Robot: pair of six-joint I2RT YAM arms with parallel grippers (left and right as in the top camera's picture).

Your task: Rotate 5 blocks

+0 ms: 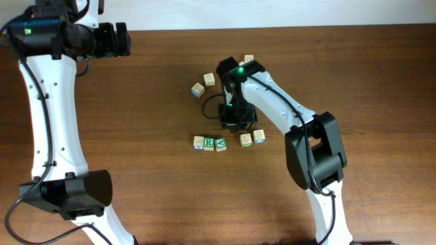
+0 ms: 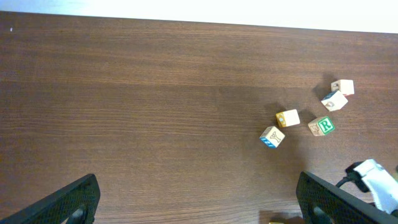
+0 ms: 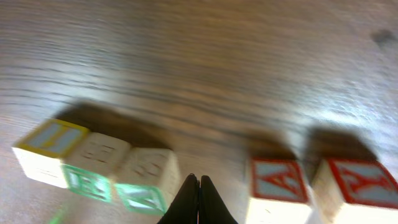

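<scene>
We see the right gripper [image 3: 199, 198] with jaws pressed together on nothing, low beside the gap in the row of blocks [image 1: 221, 143] at centre frame: 3 touching at left, 2 at right. The left gripper [image 1: 122, 39], upper left overhead, is spread wide and empty. 5 more blocks lie scattered above.

free: bare table [image 1: 136, 116] lies wide between left arm [image 1: 51, 116] and blocks | gap: front row, narrow, between three touching blocks [image 3: 99, 165] and pair [image 3: 278, 180], right gripper [image 3: 199, 198] tips pressed together at it | obstacles: right arm [image 1: 279, 102] across right side; loose blocks [image 1: 197, 89] behind row
</scene>
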